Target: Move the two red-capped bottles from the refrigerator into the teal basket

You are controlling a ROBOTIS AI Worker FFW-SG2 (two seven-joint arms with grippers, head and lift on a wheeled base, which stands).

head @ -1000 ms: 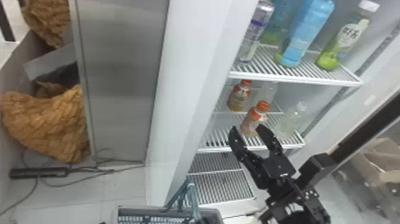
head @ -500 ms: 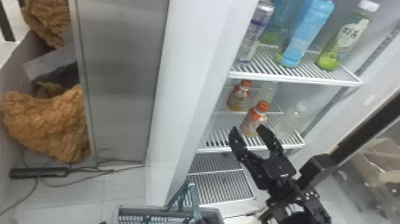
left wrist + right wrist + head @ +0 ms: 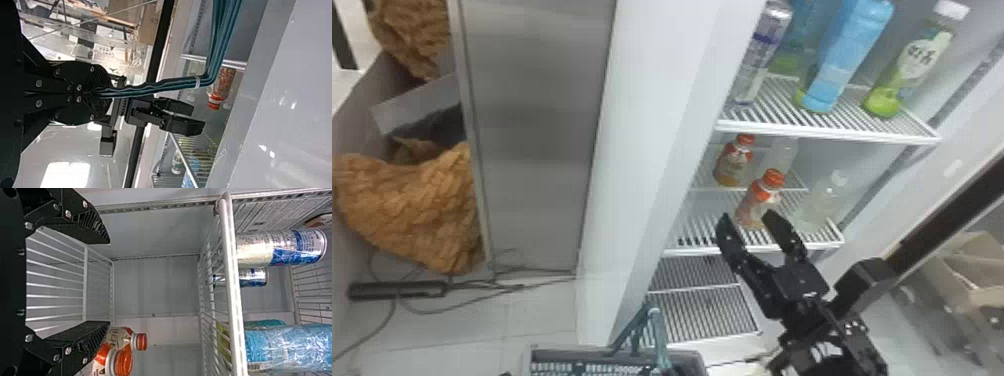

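Observation:
In the head view my right gripper (image 3: 747, 218) stands open at the refrigerator's lower shelf, its fingertips just before the nearer red-capped bottle (image 3: 761, 202). Behind and left of that one is the second red-capped bottle (image 3: 733, 164); both are upright. In the right wrist view the gap of the right gripper (image 3: 109, 281) holds nothing, and the red-capped bottles (image 3: 122, 360) are beside and beyond one finger. The teal basket's handle (image 3: 657, 334) rises at the head view's bottom edge. My left gripper (image 3: 102, 93) is shut on nothing in the left wrist view.
Two clear bottles share the lower shelf, one (image 3: 818, 202) right of the nearer red-capped bottle. A wire shelf (image 3: 827, 131) with taller bottles and a can runs above. The refrigerator's white side wall (image 3: 652, 165) stands at the left.
In the head view my right gripper and wrist have not moved, with the fingers still apart. The basket handle and both red-capped bottles have stayed in place.

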